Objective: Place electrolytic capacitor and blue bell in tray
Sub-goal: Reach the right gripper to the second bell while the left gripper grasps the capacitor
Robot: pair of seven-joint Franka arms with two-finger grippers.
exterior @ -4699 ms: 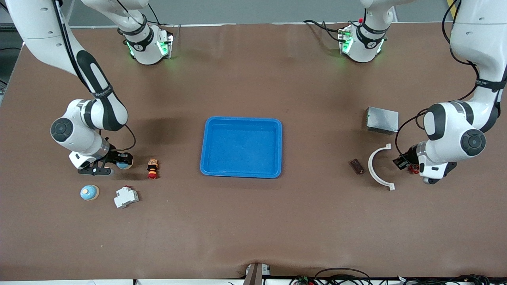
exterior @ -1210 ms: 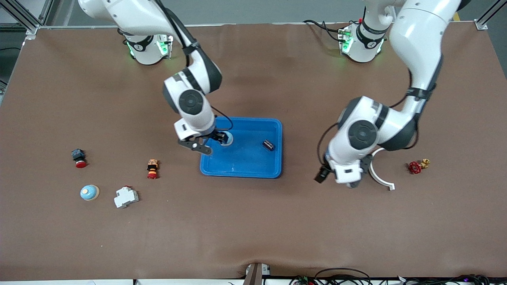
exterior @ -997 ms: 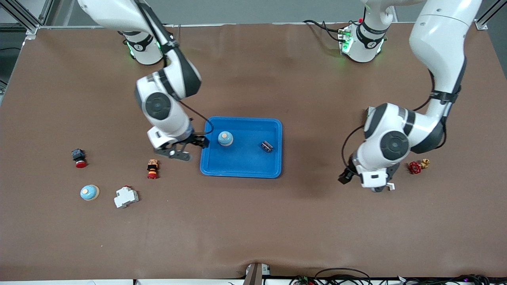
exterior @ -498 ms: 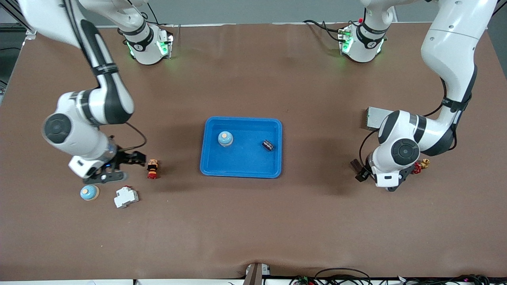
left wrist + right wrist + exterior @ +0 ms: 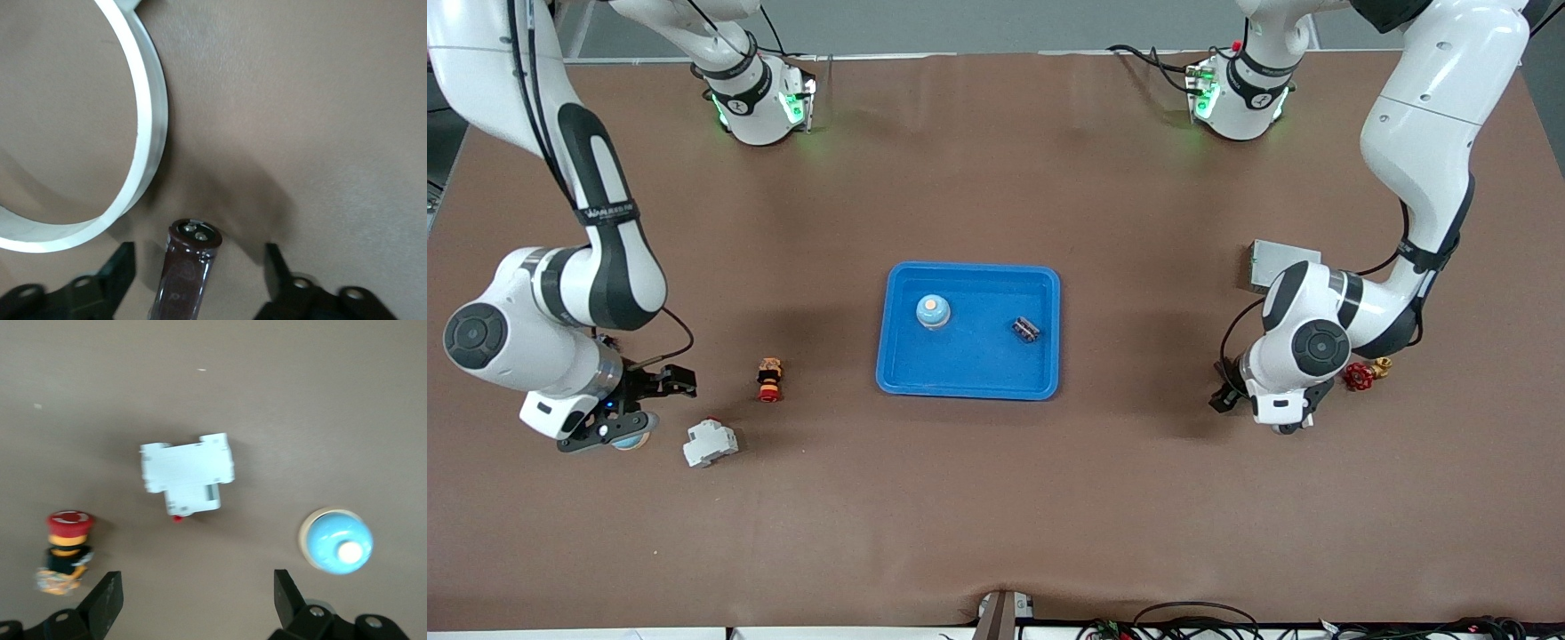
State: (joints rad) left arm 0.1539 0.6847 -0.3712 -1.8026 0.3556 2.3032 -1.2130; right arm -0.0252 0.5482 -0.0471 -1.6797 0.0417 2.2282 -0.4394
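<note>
The tray (image 5: 971,369) sat mid-table with a blue bell (image 5: 932,311) and an electrolytic capacitor (image 5: 1026,329) lying apart inside it. Toward the right arm's end lay a white breaker block (image 5: 710,443), a red push button (image 5: 769,379) and a second blue bell (image 5: 337,541), the last mostly covered in the front view by the right gripper (image 5: 633,404), whose fingers stood wide apart and empty above these parts. Toward the left arm's end were a grey metal box (image 5: 1268,260), a red valve (image 5: 1358,376) and a white curved bracket (image 5: 137,167), the arm hiding the bracket from the front camera. The left gripper (image 5: 200,283) hung low with fingers wide on either side of a brown capacitor (image 5: 187,267), not touching it. No writing could be read. 0.5 s earlier the right gripper was closer to the push button, and the left arm hid more of the grey box
</note>
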